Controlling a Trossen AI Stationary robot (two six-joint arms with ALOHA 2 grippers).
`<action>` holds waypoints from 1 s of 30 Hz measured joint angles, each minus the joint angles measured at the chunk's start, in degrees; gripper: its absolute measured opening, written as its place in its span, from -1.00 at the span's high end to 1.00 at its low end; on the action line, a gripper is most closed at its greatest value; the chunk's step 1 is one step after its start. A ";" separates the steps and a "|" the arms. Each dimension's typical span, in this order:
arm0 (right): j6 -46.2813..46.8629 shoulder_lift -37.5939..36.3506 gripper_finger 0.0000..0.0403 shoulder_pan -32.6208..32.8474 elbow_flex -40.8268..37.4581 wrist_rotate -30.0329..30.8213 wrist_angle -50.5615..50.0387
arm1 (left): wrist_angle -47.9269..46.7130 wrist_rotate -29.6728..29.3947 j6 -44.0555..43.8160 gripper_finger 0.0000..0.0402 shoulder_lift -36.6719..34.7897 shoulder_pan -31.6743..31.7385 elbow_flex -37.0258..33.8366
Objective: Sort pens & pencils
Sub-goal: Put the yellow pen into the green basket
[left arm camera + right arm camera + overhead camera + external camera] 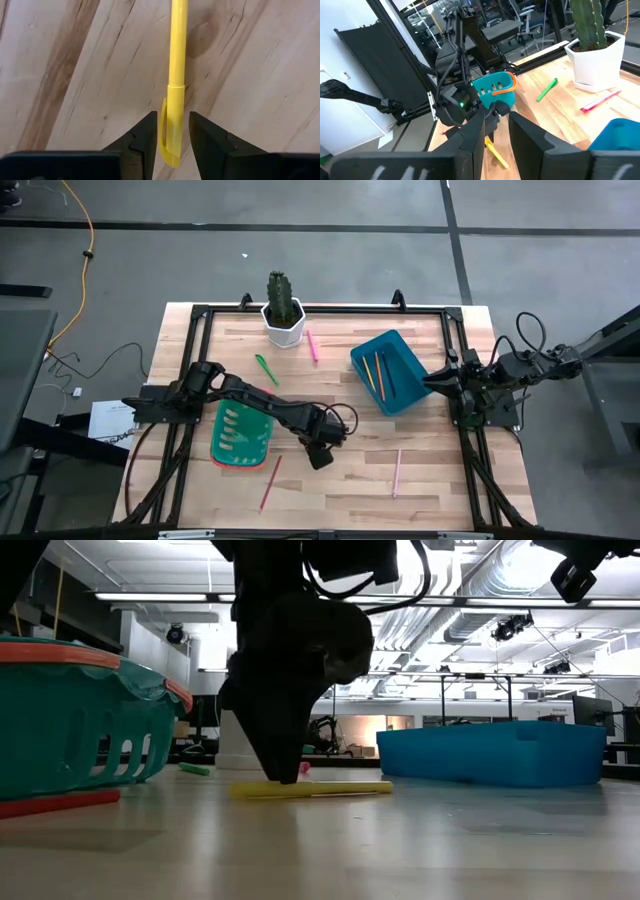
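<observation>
A yellow pen (177, 50) lies flat on the wooden table, and my left gripper (320, 457) stands over it, pointing down and part open around its cap end. A green pen (266, 368) and a pink pen (312, 345) lie near the cactus pot. A yellow, an orange and a dark blue pencil lie inside the blue bin (408, 348). A salmon pencil (397, 472) and a reddish pencil (271, 482) lie near the table's near edge. My right gripper (438, 378) waits open at the table's right edge, holding nothing. My left gripper has the yellow pen's cap end (174, 107), where the clip is, between its two part-open fingers (147, 131). The fingers come from above, pointing down, and lie across the pen. The pen rests flat on the table (330, 788), most of its length sticking out to one side.
A green basket with an orange rim (242, 435) stands just left of my left gripper. A cactus in a white pot (283, 310) stands at the far edge. A black frame (190, 360) runs round the table. Bare wood shows between the basket and the salmon pencil.
</observation>
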 joint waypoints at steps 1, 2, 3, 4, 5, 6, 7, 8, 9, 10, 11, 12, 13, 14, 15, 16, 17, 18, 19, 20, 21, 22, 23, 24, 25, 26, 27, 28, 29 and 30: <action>0.02 0.00 0.60 0.02 0.00 0.00 0.00 | -0.01 -0.02 0.00 0.51 0.00 0.00 0.00; 0.02 0.00 0.60 0.02 0.00 0.00 0.00 | 0.04 -0.02 0.00 0.51 0.04 0.00 0.02; 0.02 0.00 0.60 0.02 0.00 0.00 -0.01 | 0.22 0.08 -0.05 0.51 0.41 0.00 0.04; 0.02 0.00 0.60 0.02 0.00 0.00 0.02 | 0.32 0.33 -0.31 0.51 0.80 0.00 0.06; 0.02 0.00 0.60 0.01 0.00 0.00 -0.02 | -0.17 0.55 -0.37 0.51 1.07 0.04 0.00; 0.02 0.00 0.60 0.01 0.00 0.00 0.00 | -0.17 1.12 -0.40 0.51 1.05 0.04 0.04; 0.02 0.00 0.60 0.02 0.00 -0.01 -0.01 | 0.04 1.71 -0.42 0.51 1.32 0.04 0.06; 0.02 0.00 0.60 0.01 0.00 -0.14 -0.02 | 0.37 1.85 -0.44 0.51 1.77 0.02 0.20; 0.02 0.02 0.60 0.00 0.00 -0.37 0.00 | 0.34 2.05 -0.42 0.51 1.74 0.04 0.18; 0.04 0.02 0.60 0.00 0.00 -0.39 0.02 | 0.38 2.14 -0.42 0.51 1.76 -0.05 0.19; 0.32 0.02 0.60 0.02 0.00 -0.43 -0.04 | 0.44 2.20 -0.43 0.51 1.77 -0.07 0.17; 0.41 0.02 0.60 0.02 0.00 -0.57 -0.25 | 0.43 2.07 -0.44 0.51 1.77 -0.07 0.17; 0.45 0.02 0.60 0.02 0.00 -0.60 -0.33 | 0.44 1.91 -0.39 0.51 1.77 -0.10 0.17; 0.46 0.02 0.60 0.01 0.00 -0.62 -0.27 | 0.49 1.78 -0.37 0.51 1.77 -0.11 0.15; 0.46 0.02 0.60 0.00 0.00 -0.63 -0.38 | 0.48 1.78 -0.38 0.51 1.77 -0.09 0.15; 0.46 0.02 0.60 0.02 0.00 -0.63 -0.45 | 0.48 1.75 -0.39 0.51 1.77 -0.09 0.15; 0.46 0.02 0.60 0.00 0.00 -0.61 -0.40 | 0.48 1.70 -0.35 0.51 1.66 -0.09 0.11; 0.46 0.02 0.60 0.00 0.00 -0.61 -0.44 | 0.57 1.65 -0.35 0.51 1.66 -0.09 0.09; 0.46 0.02 0.60 0.01 0.00 -0.63 -0.44 | 0.59 1.63 -0.35 0.51 1.66 -0.09 0.09; 0.46 0.02 0.60 0.00 0.00 -0.62 -0.42 | 0.61 1.61 -0.33 0.51 1.66 -0.11 0.09; 0.46 0.02 0.60 0.00 0.00 -0.61 -0.46 | 0.62 1.63 -0.35 0.51 1.66 -0.11 0.09; 0.46 0.02 0.60 0.00 0.00 -0.63 -0.49 | 0.60 1.62 -0.31 0.51 1.66 -0.11 0.09; 0.46 0.02 0.60 0.02 0.00 -0.61 -0.48 | 0.59 1.61 -0.20 0.52 1.66 -0.11 0.09; 0.47 0.02 0.60 0.01 0.00 -0.61 -0.47 | 0.56 1.62 -0.18 0.54 1.66 -0.11 0.09; 0.46 0.02 0.60 0.00 0.00 -0.61 -0.54 | 0.51 1.64 -0.17 0.56 1.66 -0.11 0.09; 0.46 0.02 0.60 0.02 0.00 -0.61 -0.56 | 0.43 1.63 -0.17 0.60 1.66 -0.11 0.09; 0.48 0.02 0.60 0.02 0.00 -0.61 -0.55 | 0.28 1.61 -0.16 0.64 1.61 -0.11 0.14; 0.48 0.02 0.60 0.00 0.00 -0.61 -0.59 | -0.12 1.58 0.07 0.68 1.60 -0.09 0.47; 0.48 0.02 0.60 0.02 0.00 -0.61 -0.63 | -0.50 1.47 0.52 0.72 1.61 -0.09 0.79; 0.48 0.02 0.60 0.02 0.00 -0.61 -0.62 | -0.61 1.29 1.05 0.76 1.68 -0.11 1.23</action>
